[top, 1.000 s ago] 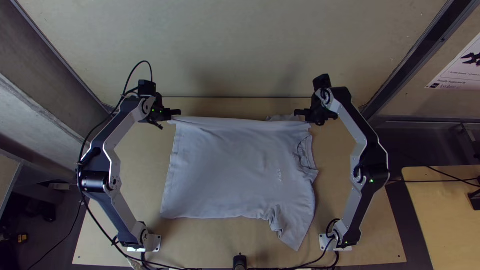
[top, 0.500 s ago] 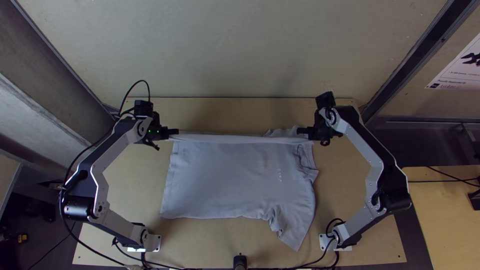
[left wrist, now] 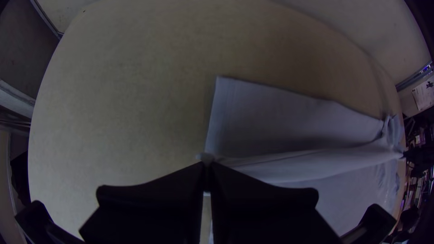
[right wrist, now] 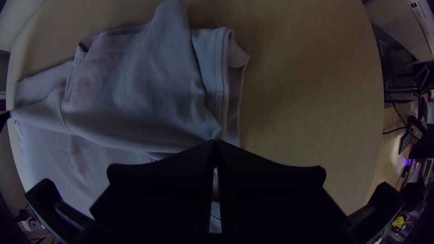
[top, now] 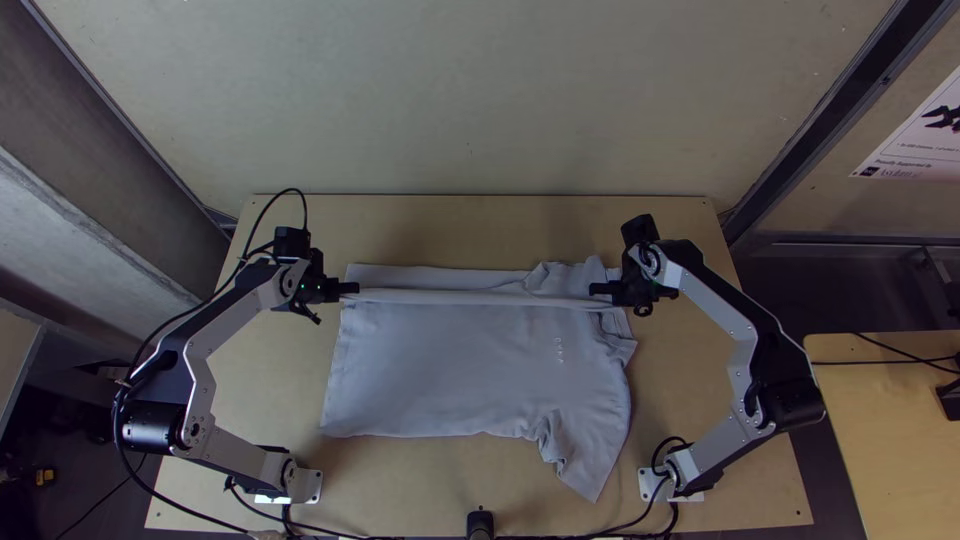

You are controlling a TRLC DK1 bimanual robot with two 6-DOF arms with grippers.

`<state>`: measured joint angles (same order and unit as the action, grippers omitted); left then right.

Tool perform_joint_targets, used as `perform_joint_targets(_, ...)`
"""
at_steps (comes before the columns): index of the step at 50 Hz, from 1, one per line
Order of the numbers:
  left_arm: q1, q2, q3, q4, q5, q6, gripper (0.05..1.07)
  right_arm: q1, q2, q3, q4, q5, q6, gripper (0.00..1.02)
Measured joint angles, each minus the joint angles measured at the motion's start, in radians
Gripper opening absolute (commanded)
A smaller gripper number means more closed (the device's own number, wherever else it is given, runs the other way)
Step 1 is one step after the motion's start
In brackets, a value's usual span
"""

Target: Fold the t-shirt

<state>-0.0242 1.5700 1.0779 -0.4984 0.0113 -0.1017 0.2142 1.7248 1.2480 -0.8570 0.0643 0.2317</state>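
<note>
A pale wall stands beyond the light wooden table. Toward the top view's right, a dark beam runs diagonally beside a white poster; a second table stands at lower right.

Looks like a robotics lab here: two robot arms stand mounted on a wooden surface, cables loop about, plain panels rise behind, and there's a poster!

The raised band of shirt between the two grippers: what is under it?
More of the shirt shows along both sides of the band; what lies straight beneath it is covered.
</note>
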Motion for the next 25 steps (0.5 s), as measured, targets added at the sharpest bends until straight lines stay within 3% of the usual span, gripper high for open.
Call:
perform_joint_targets(2, 0.000, 0.000, -0.005, 0.000, 0.000, 0.006, 0.37, 0.000, 0.004, 0.000, 0.005, 0.001, 0.001, 0.24)
perform_joint_targets(4, 0.000, 0.000, -0.009, 0.000, 0.000, 0.010, 0.45, 0.000, 0.007, 0.000, 0.005, 0.004, 0.004, 0.53)
perform_joint_targets(6, 0.000, 0.000, -0.010, 0.000, 0.000, 0.013, 0.52, 0.000, 0.008, -0.004, 0.007, 0.008, 0.004, 0.90)
perform_joint_targets(7, 0.000, 0.000, -0.010, 0.000, 0.000, 0.016, 0.57, 0.000, 0.008, -0.005, 0.007, 0.008, 0.004, 1.00)
perform_joint_targets(10, 0.000, 0.000, -0.010, 0.000, -0.001, 0.024, 0.77, 0.000, 0.008, -0.011, 0.002, 0.013, 0.017, 0.99)
perform_joint_targets(14, -0.003, 0.000, -0.010, -0.014, -0.001, 0.040, 0.87, -0.001, 0.008, -0.011, -0.013, 0.017, 0.027, 0.99)
perform_joint_targets(25, -0.011, -0.068, -0.006, -0.077, 0.031, 0.054, 1.01, -0.001, -0.063, -0.011, -0.022, 0.018, 0.032, 0.99)
